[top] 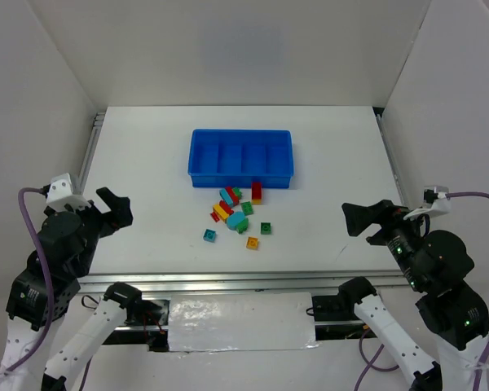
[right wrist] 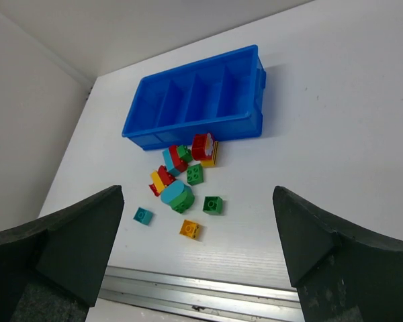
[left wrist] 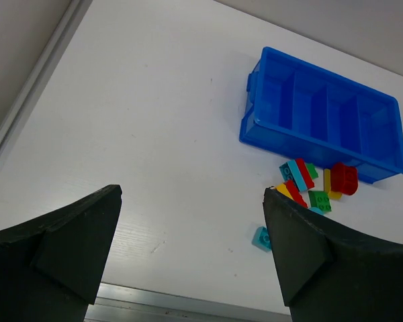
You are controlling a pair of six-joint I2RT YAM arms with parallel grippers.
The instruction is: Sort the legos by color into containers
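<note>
On the matte white table (top: 147,175), toward its far side, sits a glossy blue plastic tray (top: 220,180) with four rectangular compartments. Small studded bricks (top: 235,218) in red, yellow, green and teal lie clustered just near of it. The left claw (left wrist: 191,194) and right claw (right wrist: 198,191), blunt black wedges, hang spread wide and hold nothing.

- A blue tray (right wrist: 188,131) with four side-by-side compartments sits on a white table (right wrist: 336,134).
- The legos (right wrist: 181,176) are clustered just in front of the tray, with a red brick (right wrist: 201,145) beside its near wall.
- The right gripper (right wrist: 198,196) is spread wide.
</note>
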